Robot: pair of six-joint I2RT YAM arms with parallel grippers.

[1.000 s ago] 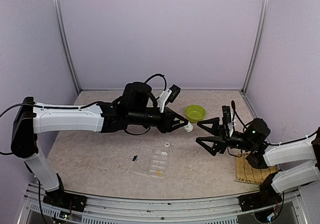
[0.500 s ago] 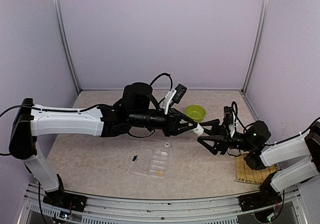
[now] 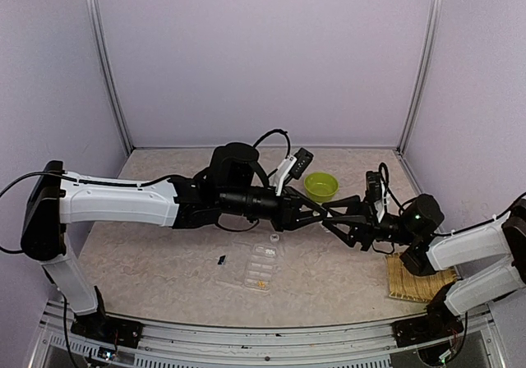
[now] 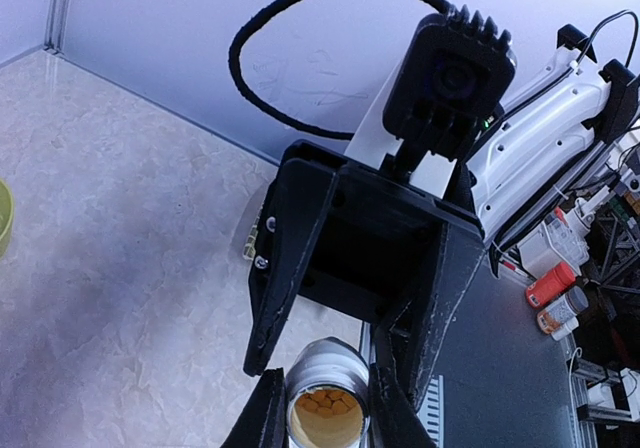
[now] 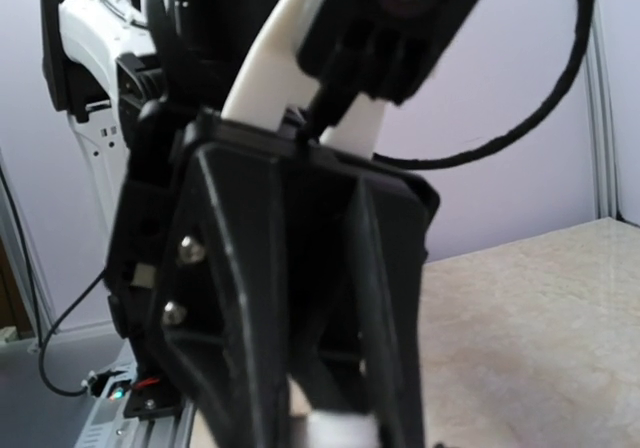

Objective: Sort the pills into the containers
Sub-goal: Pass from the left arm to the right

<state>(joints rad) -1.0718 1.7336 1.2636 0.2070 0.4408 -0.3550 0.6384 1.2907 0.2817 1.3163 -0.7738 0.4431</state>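
Mid-air handover: left gripper [image 4: 320, 415] clamps the open bottle [image 4: 325, 360] of pills [image 4: 325, 405]; right gripper [image 5: 325, 398] straddles it, grip unclear; next, it likely needs a firm hold before left releases.

Two arms, the left arm [image 3: 115, 200] and the right arm [image 3: 468, 249]; two end effectors, the left end effector [image 4: 325, 426] and the right end effector [image 4: 330, 353]; one open white bottle [image 4: 322, 370]; orange pills [image 4: 325, 408] heaped inside it, too packed to count; one dark pill [image 3: 221, 259] on the bench [image 3: 148, 253]; one clear pill box [image 3: 256, 268]; one small white ring [image 3: 274, 238]; one lime-green bowl [image 3: 320, 186]; one woven mat [image 3: 411, 279].
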